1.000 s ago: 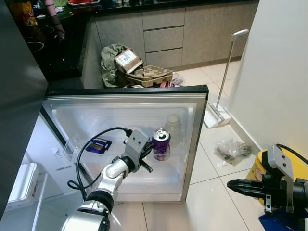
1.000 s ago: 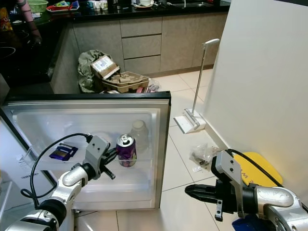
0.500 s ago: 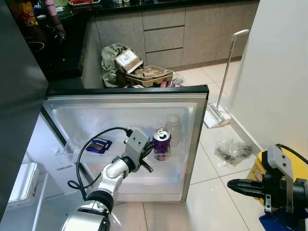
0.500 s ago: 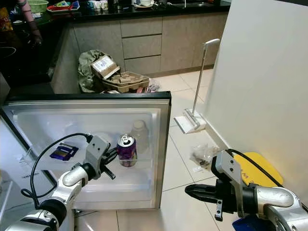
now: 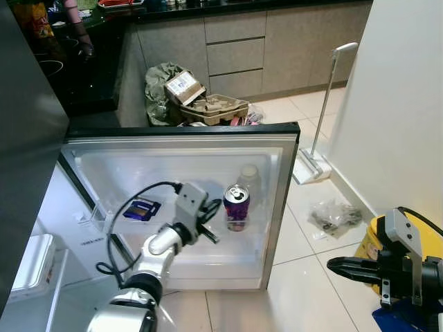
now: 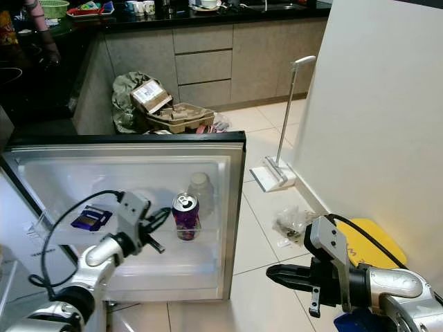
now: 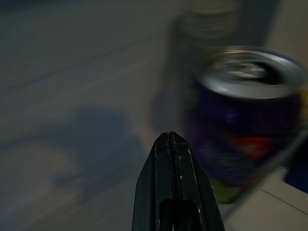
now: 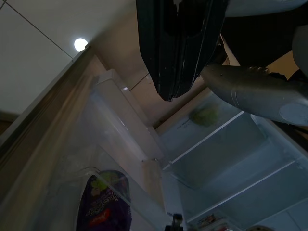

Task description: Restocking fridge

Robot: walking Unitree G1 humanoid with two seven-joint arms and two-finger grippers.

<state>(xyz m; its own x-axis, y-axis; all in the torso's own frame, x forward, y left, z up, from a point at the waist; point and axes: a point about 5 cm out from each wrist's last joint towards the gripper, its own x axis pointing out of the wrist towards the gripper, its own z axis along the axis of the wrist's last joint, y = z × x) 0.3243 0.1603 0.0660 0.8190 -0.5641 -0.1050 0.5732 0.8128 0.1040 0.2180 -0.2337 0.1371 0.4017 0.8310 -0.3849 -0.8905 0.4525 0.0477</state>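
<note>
One purple can and one pale bottle stand near the fridge door shelf's outer edge. The left gripper, fingers pressed together, extends beside the can; the right gripper, also closed, hangs over the floor.

The right gripper hangs with its black fingers pressed together over the floor; a purple can sits low in the fridge door shelf, and pale inner shelves show, perhaps empty

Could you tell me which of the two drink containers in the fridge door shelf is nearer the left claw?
The purple can: it stands just beside the left claw, while the pale translucent bottle sits behind it, farther off.
</note>
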